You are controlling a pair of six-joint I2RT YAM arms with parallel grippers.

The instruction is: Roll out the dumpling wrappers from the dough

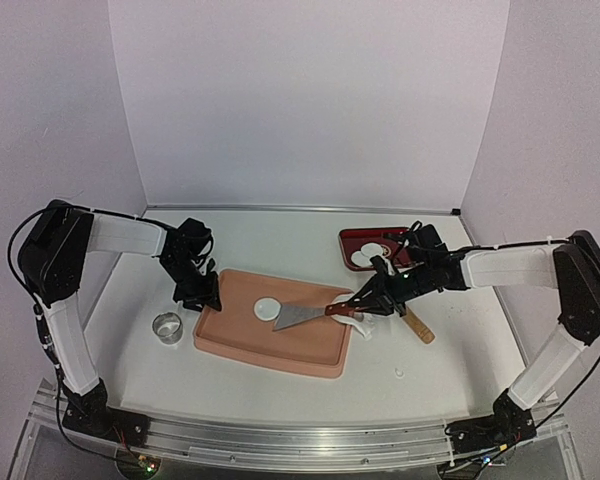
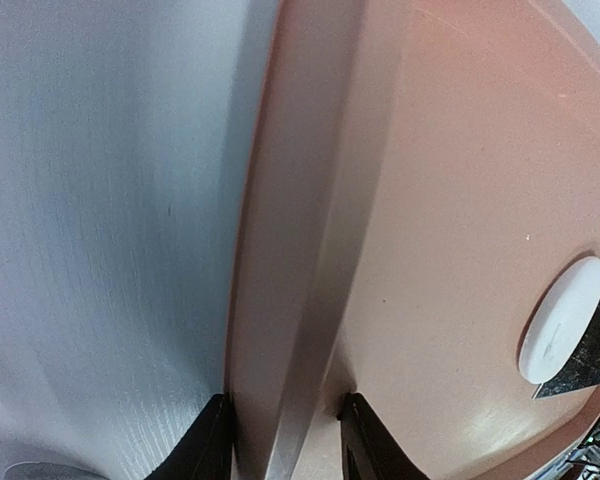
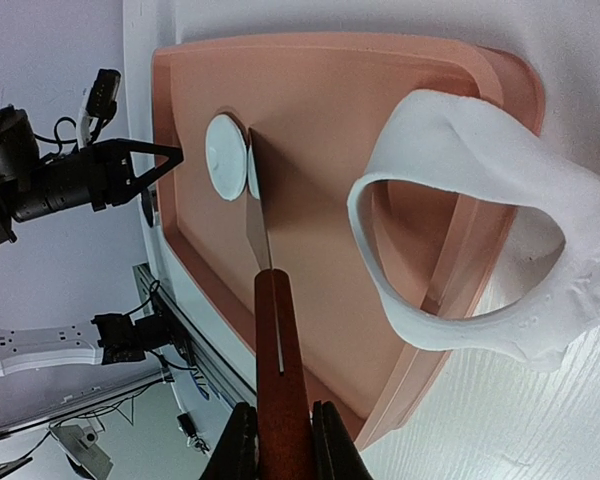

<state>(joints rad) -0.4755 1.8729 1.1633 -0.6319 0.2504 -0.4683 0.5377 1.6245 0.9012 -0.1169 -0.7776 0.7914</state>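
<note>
Dumpling wrapper (image 3: 225,158) looks thin, soft and light (a pinch would likely stretch or tear it), so lifting it from beneath seems wiser than gripping it. The right gripper (image 3: 280,440) is clamped on the red handle of the spatula (image 3: 278,350), whose blade tip touches the disc's edge on the pink board (image 3: 330,100). The left gripper (image 2: 285,445) holds its jaws partly apart astride the board's left rim; whether they pinch it, I cannot tell. Holed scrap dough (image 3: 450,120) drapes over the right rim.
</note>
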